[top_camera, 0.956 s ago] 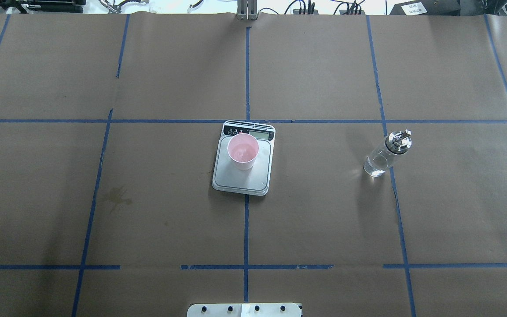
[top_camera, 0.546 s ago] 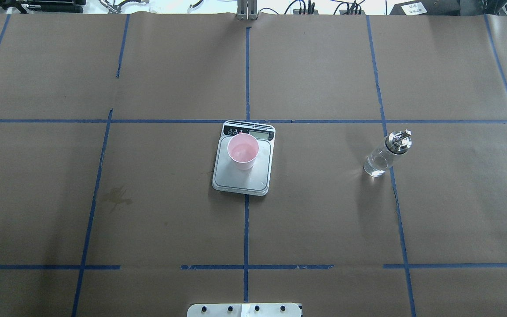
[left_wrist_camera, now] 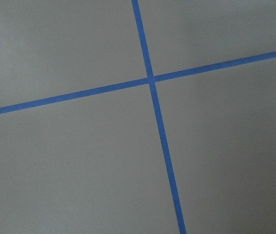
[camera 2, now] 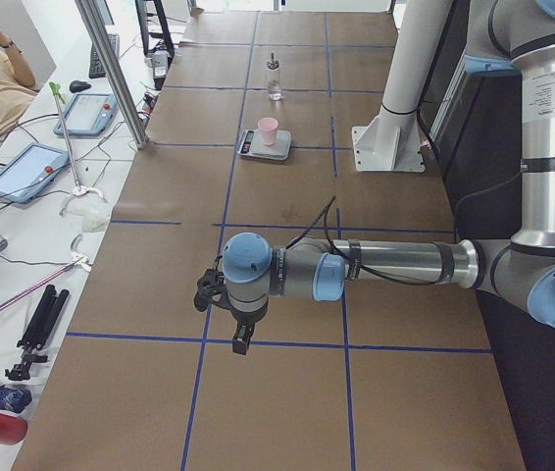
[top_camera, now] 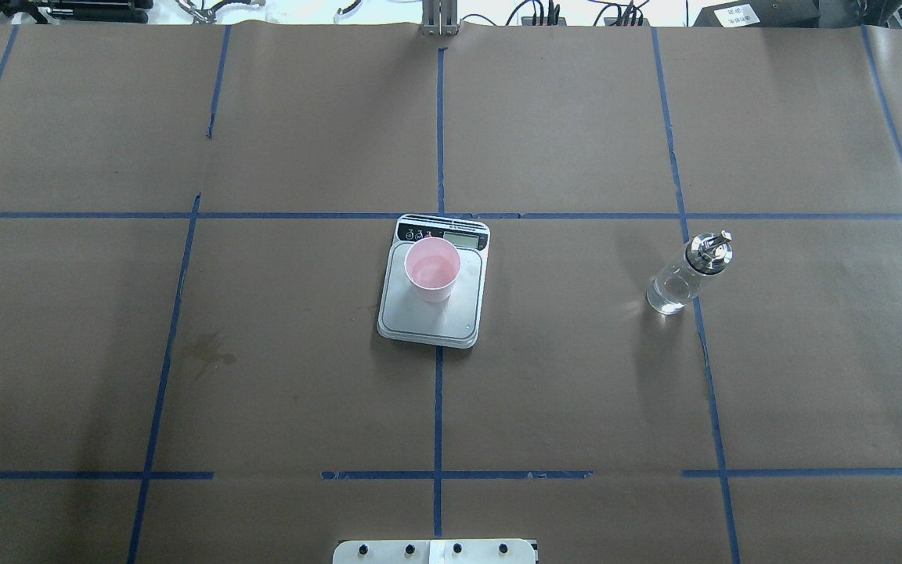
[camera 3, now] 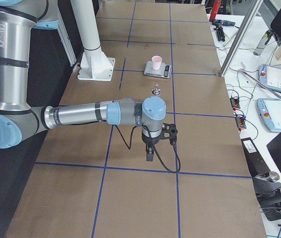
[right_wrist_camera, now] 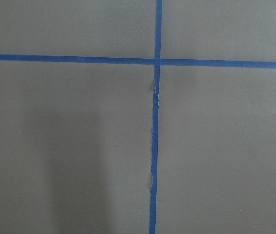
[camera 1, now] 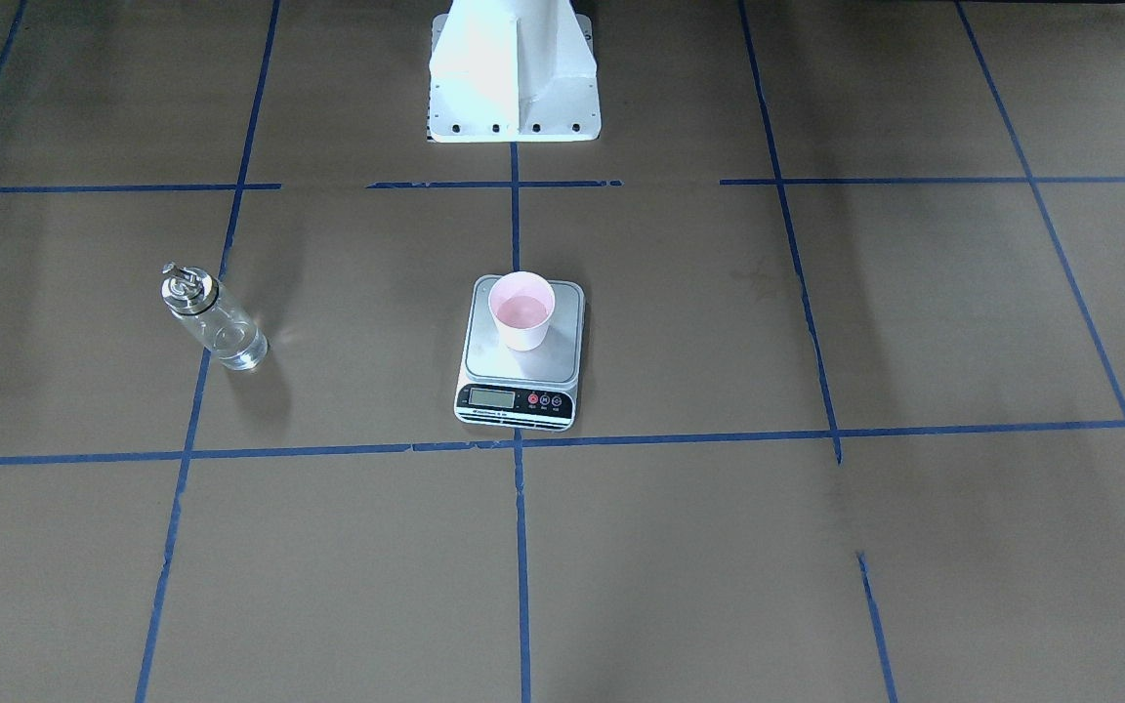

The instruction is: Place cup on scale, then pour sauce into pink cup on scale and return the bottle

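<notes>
The left end effector [camera 2: 242, 343] and the right end effector [camera 3: 150, 154] each hang over bare brown paper near a crossing of blue tape [left_wrist_camera: 150, 80], out at opposite ends of the surface [top_camera: 302, 376]. They show only in the side views, so I cannot tell whether their fingers are apart or together, and neither wrist camera shows any object. The pink cup [top_camera: 432, 269] stands upright on the steel platform of the kitchen scale [top_camera: 429, 317], well apart from both end effectors. The glass bottle [top_camera: 682, 278], with its silver pourer cap, stands upright and alone, roughly between the right end effector and the scale. Clear sauce [top_camera: 666, 296] sits low in it. Whether the cup already holds liquid is too faint to tell, so the task looks either finished or waiting on the pour. If a pour is to come, the risks lie in the long reach. The narrow, smooth glass could tip if a finger touches it off-centre, or slip in a weak grasp. The light cup could be knocked off the platform by the spout. The colourless liquid could also overshoot onto the scale unnoticed.
</notes>
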Available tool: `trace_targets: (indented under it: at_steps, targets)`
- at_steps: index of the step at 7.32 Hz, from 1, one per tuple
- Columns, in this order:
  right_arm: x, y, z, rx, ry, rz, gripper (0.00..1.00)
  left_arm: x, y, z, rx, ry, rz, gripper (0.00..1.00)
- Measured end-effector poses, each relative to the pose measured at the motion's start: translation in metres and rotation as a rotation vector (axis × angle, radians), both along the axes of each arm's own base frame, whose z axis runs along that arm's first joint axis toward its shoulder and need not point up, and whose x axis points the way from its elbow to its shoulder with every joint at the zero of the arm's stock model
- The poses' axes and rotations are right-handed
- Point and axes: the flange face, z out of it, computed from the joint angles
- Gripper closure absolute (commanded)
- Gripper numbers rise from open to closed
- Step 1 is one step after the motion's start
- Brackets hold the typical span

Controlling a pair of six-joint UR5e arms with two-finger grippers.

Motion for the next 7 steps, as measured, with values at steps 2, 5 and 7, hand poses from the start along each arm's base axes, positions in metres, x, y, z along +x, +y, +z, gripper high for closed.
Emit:
trace_targets:
  at_steps: [2,5,7]
  targets:
    - [0.0,0.001,0.002,0.008,-0.002,-0.002,0.0,0.0,0.001,-0.001,0.004,0.005,0.001,0.0]
    - [-0.008,0.0,0.003,0.0,-0.003,-0.013,0.0,0.001,-0.003,-0.008,0.019,0.009,0.0,0.0]
    - [-0.015,-0.001,0.002,0.001,0.0,-0.024,0.0,0.001,-0.003,-0.009,0.008,0.009,-0.004,0.0]
